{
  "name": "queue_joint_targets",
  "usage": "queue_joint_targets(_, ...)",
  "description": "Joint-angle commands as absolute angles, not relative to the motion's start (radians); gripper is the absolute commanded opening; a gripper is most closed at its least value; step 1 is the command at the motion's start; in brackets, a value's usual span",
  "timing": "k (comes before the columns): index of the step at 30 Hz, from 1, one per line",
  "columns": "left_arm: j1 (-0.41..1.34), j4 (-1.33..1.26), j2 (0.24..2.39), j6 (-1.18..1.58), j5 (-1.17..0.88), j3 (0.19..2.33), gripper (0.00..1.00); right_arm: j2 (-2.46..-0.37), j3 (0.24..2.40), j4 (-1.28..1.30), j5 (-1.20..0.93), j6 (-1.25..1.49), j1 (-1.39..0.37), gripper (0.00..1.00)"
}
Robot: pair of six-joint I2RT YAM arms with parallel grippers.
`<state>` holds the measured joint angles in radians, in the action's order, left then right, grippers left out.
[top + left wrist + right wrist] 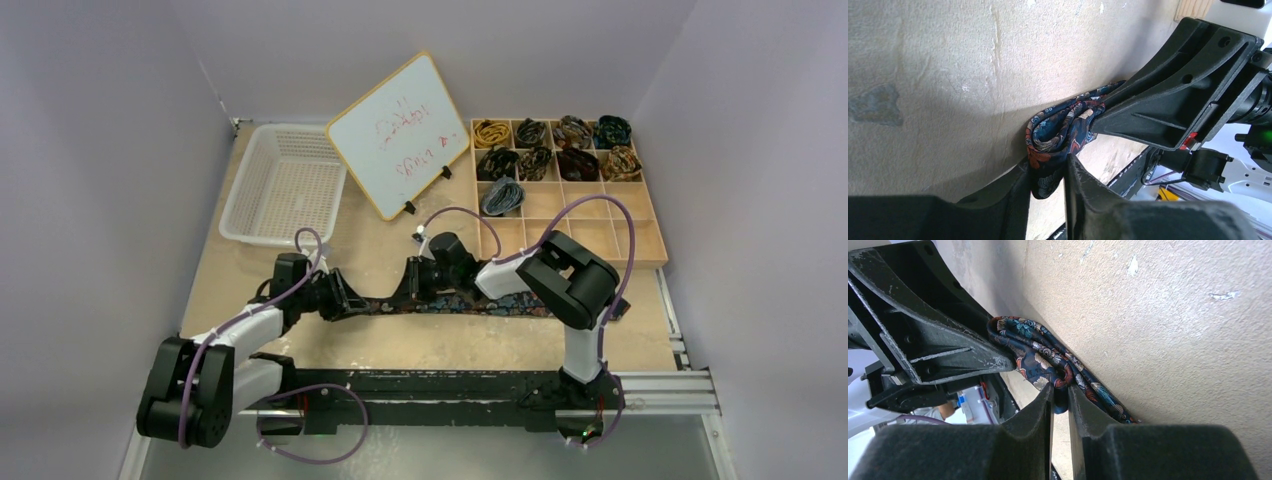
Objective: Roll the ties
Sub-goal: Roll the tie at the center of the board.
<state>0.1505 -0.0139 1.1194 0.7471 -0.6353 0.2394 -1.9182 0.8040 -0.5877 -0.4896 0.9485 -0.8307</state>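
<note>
Navy floral fabric necktie (480,303) lying flat across the centre of the beige table (450,345), left end bunched, left gripper (1047,172) closing on the fold, right gripper (1060,399) clamped on the same bunch, coiled ties (575,160) in the wooden compartment tray (645,238) at upper right

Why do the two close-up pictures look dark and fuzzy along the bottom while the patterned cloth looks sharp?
Left wrist view: the left fingers, very near the lens, blur; the tie is crisp, a shadow on the table beside it. Right wrist view: likewise, right fingers blurred, pattern sharp. Top view: evenly lit; the whiteboard writing is too faint to read.
</note>
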Motion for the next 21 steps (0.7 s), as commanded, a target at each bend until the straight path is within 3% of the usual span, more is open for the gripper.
queue_joint_targets(1,0.145,-0.041,1.116,0.732,-0.620,0.273,0.22,-1.939,0.812,-0.466,-0.463,0.895,-0.830,0.19)
queue_joint_targets(10,0.146,-0.050,1.123,0.742,-0.605,0.279,0.01,-1.867,0.860,-0.416,-0.457,0.854,-0.831,0.27)
queue_joint_targets(16,0.145,-0.003,1.088,0.753,-0.582,0.294,0.00,-1.761,0.887,-0.355,-0.397,0.814,-0.831,0.39)
queue_joint_targets(21,0.146,0.060,1.071,0.763,-0.571,0.322,0.00,-1.741,0.909,-0.304,-0.357,0.791,-0.842,0.33)
